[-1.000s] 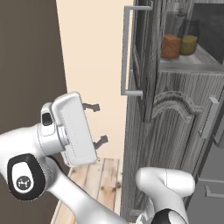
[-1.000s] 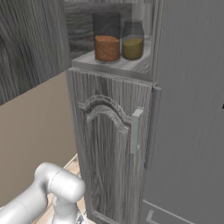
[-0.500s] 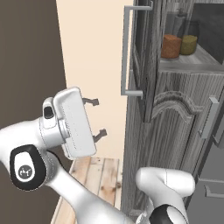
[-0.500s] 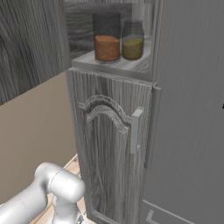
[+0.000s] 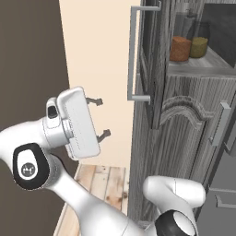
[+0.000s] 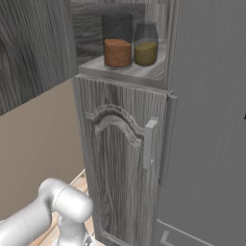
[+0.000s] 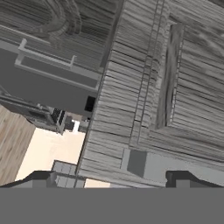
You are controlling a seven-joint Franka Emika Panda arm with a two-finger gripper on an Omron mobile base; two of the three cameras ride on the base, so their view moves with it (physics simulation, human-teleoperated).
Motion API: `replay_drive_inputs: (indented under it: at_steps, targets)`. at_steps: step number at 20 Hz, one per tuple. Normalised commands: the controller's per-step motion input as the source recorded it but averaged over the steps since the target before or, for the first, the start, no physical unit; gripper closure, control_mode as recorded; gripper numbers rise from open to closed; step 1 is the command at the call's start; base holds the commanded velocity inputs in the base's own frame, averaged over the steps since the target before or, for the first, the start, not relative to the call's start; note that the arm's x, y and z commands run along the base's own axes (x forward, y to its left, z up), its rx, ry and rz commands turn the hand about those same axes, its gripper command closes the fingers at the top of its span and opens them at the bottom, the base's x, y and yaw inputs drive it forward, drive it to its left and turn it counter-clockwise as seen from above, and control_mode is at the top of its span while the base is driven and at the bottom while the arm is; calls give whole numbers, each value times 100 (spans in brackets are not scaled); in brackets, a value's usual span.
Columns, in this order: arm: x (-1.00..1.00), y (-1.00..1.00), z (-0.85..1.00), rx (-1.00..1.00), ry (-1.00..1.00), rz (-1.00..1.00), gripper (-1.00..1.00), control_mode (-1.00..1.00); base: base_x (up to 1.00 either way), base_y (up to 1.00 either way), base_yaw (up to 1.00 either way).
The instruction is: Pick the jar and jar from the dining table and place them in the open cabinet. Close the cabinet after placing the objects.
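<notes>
Two glass jars stand side by side on a shelf inside the cabinet point(image 5: 184, 138): one with reddish-brown filling point(image 5: 180, 49) point(image 6: 117, 52), one with olive-yellow filling point(image 5: 199, 46) point(image 6: 145, 52). The upper door point(image 5: 148, 60) is swung open toward me, its long silver bar handle point(image 5: 133, 55) on the outer face. My gripper point(image 5: 103, 117) hangs to the left of that door, below the handle's lower end, open and holding nothing. In the hand view the gripper point(image 7: 109, 178) faces the door's raised-panel wood point(image 7: 175, 78) with the jaws wide apart. The dining table is out of view.
The lower cabinet door point(image 6: 117, 163) is shut, with a short handle point(image 6: 149, 143). A tall grey panel point(image 6: 211, 120) adjoins it on the right. A beige wall point(image 5: 97, 55) and wooden floor point(image 5: 99, 184) lie to the left of the cabinet, behind my gripper.
My hand has risen a little and tilted slightly, still left of the open door. The jars and the door have not moved.
</notes>
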Motion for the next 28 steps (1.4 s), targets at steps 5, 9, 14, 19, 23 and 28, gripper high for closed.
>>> replay_drive_inputs:
  at_steps: [5,9,14,19,23,28]
  targets:
    - [21,-1,0,0,0,0,-100,-100,0,0,0]
    - [14,-4,0,0,0,0,-100,-100,0,0,0]
    - [0,-23,1,0,0,0,-100,-100,0,0,0]
    - [0,-52,7,0,0,0,-100,-100,0,0,0]
    - [0,-51,15,0,0,0,-100,-100,0,0,0]
    - [0,-40,27,0,5,0,-100,-100,0,0,0]
